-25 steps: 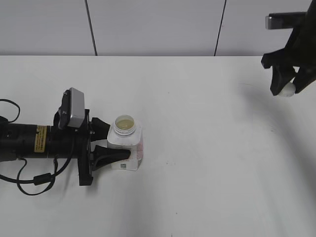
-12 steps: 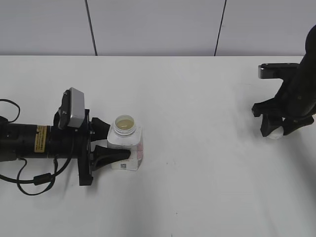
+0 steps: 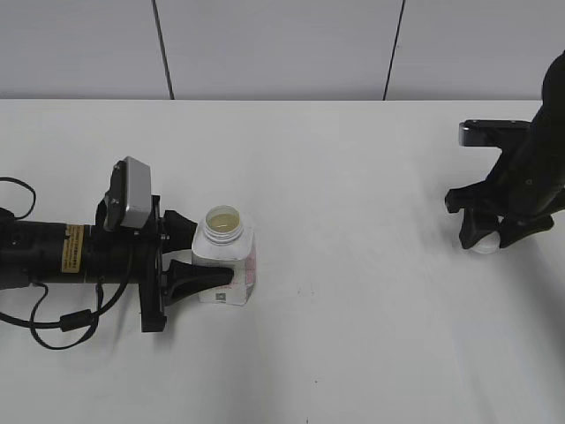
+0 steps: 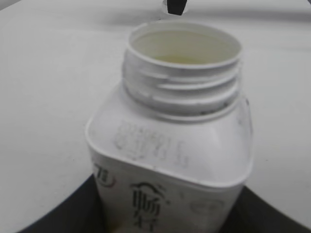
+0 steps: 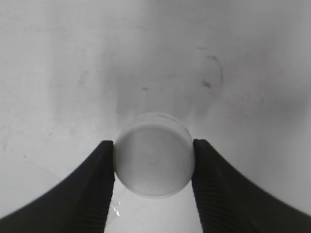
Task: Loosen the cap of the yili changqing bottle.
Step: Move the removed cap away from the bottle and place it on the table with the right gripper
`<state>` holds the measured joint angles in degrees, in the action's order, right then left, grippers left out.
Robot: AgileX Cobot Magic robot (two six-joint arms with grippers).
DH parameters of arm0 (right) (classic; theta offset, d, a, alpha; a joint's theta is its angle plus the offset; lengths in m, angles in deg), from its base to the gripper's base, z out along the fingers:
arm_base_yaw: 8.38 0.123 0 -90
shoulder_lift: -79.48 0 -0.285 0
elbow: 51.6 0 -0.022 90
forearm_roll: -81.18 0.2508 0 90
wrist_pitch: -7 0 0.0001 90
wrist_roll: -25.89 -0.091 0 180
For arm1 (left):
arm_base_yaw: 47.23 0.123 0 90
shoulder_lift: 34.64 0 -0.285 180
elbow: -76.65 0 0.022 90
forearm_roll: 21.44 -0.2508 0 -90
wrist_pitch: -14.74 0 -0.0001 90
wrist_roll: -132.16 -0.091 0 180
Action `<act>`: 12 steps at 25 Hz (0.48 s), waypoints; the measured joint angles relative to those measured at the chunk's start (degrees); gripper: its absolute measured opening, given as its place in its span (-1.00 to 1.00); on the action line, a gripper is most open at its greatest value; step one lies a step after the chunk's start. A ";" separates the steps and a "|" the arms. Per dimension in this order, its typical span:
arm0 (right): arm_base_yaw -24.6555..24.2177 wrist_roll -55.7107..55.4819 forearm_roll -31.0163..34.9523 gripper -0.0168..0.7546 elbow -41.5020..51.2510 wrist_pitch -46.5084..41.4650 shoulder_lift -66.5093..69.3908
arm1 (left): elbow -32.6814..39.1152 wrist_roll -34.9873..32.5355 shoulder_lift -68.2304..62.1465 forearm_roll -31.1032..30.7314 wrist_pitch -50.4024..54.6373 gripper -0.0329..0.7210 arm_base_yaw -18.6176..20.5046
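The yili changqing bottle (image 3: 226, 265) stands upright left of centre on the table, its threaded neck open with no cap on it; it fills the left wrist view (image 4: 180, 145). My left gripper (image 3: 196, 256) is shut on its body from the left. The small round white cap (image 3: 484, 243) is at the far right, down at the table surface, held between the fingers of my right gripper (image 3: 487, 237). In the right wrist view the cap (image 5: 153, 155) sits flat-side up between the two dark fingers (image 5: 153, 162), which touch both its sides.
The white table (image 3: 353, 177) stretches between the two arms. A grey panelled wall (image 3: 282, 44) runs along its far edge. A black cable (image 3: 53, 322) loops beside the left arm near the front left.
My right gripper has come down and slightly left with the cap, from high above the table to the table surface. The left gripper and bottle have not moved.
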<state>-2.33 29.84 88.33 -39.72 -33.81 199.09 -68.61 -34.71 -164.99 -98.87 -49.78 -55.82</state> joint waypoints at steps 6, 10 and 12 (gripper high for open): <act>0.00 0.00 0.41 0.05 0.00 -0.41 0.33 | 0.00 0.00 0.00 0.00 0.00 0.03 0.00; 0.00 -0.03 0.41 0.30 0.00 -0.79 0.33 | 0.00 0.00 0.00 0.00 0.00 0.03 0.00; 0.00 -0.03 0.41 0.52 0.00 -0.92 0.33 | 0.00 0.00 0.00 0.00 0.00 0.03 0.00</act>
<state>-2.33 29.81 88.73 -39.72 -34.72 199.42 -68.61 -34.71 -164.99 -98.87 -49.78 -55.82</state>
